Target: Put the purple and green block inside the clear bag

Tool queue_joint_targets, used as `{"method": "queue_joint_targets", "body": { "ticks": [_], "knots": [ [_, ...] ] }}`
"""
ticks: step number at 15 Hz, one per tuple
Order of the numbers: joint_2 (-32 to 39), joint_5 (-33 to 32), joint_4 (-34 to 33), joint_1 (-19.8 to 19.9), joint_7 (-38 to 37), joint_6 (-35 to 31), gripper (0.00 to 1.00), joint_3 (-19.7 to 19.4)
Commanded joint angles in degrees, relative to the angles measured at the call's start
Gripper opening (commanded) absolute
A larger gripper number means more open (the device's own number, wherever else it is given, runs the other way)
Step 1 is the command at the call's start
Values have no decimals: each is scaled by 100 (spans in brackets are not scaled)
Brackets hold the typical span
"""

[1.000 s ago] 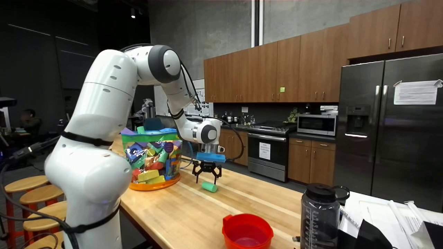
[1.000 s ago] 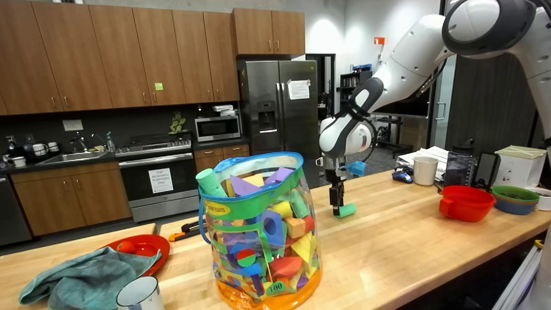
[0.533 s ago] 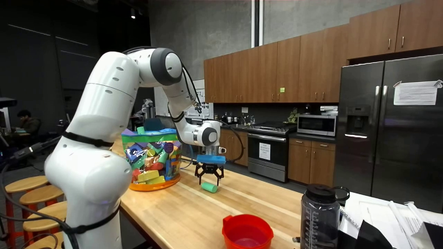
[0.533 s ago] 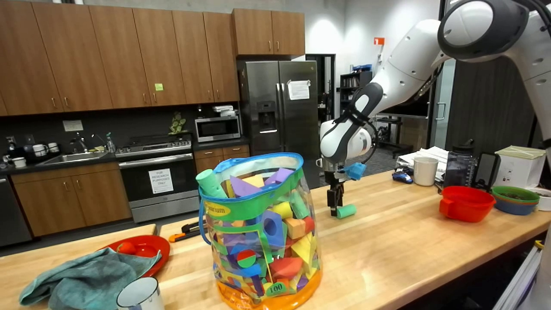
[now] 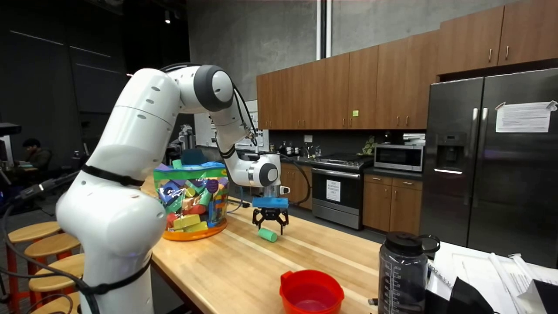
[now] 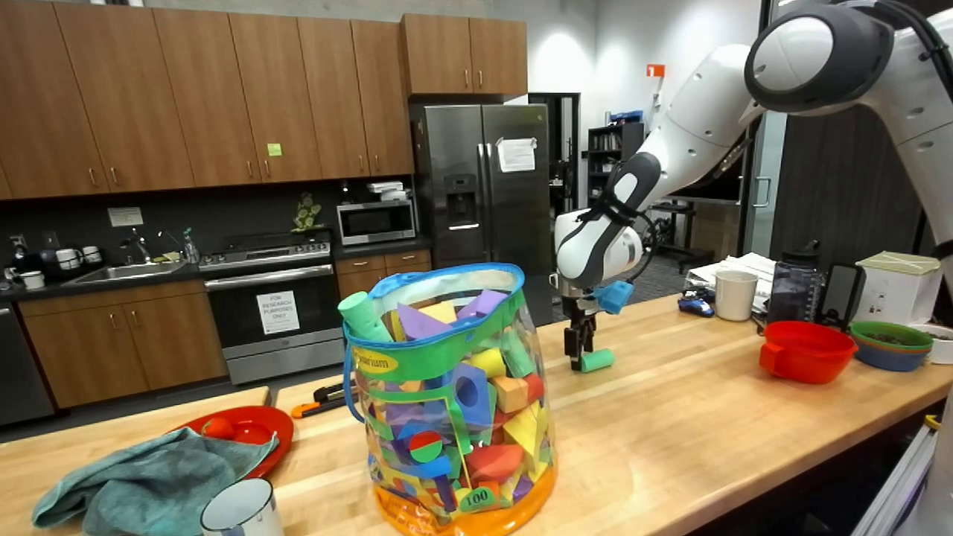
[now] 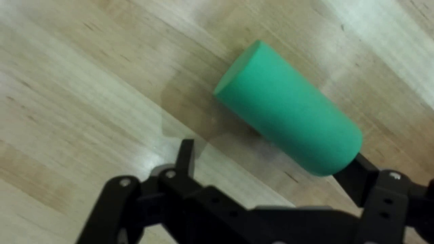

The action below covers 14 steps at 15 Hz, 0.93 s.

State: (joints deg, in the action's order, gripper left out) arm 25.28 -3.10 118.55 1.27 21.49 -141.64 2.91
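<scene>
One green block (image 7: pixel 288 110) to go, we reckon; pick not yet made.
L to R in both ext. views: the clear bag (image 6: pixel 428 353) stands full, mouth uncovered, w/ purple pieces (image 6: pixel 423 321) in it. We can't tell if the task's purple one is among them, but we see none loose, so that half's prob. done. Then the gripper (image 5: pixel 270 230), low over the tabletop (image 6: pixel 670 417), jaws apart, holding nothing. Green block lies on its side just beside it, apart from the bag; in wrist view one jaw's by its end, contact unclear. Far R: red bowl (image 6: pixel 808 365), not needed. To do: align, grip, lift, carry, drop in.
</scene>
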Motion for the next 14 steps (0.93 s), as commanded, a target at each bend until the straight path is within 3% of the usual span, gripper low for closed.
{"method": "queue_joint_targets", "body": {
  "ticks": [1,6,14],
  "knots": [
    [-57,-238,5,-105,-386,-96,100,-60],
    [-108,-382,15,-125,-605,-228,100,-94],
    [-462,-328,151,-135,-641,252,100,-66]
  ]
}}
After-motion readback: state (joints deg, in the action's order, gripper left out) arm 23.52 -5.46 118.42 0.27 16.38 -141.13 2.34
